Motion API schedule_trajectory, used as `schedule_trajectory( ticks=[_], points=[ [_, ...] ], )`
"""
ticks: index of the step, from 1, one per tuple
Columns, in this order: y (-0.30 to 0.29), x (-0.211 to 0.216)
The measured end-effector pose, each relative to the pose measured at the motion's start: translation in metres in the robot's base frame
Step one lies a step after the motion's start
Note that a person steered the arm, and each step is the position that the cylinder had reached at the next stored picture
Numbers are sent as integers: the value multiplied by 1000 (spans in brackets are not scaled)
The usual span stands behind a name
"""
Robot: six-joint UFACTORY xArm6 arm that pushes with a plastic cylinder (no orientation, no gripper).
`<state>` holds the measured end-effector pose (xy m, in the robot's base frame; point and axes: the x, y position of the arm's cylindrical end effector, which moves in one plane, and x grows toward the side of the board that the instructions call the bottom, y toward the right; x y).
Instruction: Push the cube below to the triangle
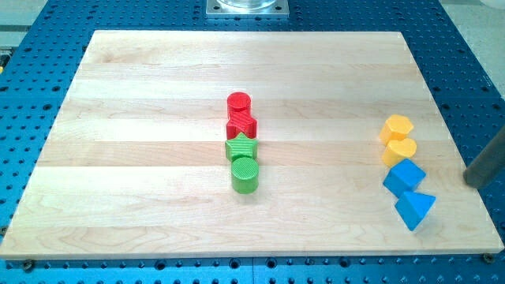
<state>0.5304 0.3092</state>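
Note:
The blue cube (404, 177) sits near the view's right edge of the wooden board (142, 158). The blue triangle (415, 208) lies just below it, touching or almost touching. Two yellow blocks stand in a column above the cube: a yellow pentagon-like block (396, 127) and a yellow heart-like block (400, 151). My rod comes in from the view's right edge; my tip (471, 182) is to the right of the blue cube, about level with it and apart from it.
In the board's middle is a column of blocks: a red cylinder (239, 103), a red star (241, 125), a green star (241, 147) and a green cylinder (245, 174). A metal mount (247, 7) is at the view's top.

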Motion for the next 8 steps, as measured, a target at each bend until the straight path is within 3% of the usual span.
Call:
schedule_trajectory(
  ticks=[8],
  points=[
    [-120,-2]
  ],
)
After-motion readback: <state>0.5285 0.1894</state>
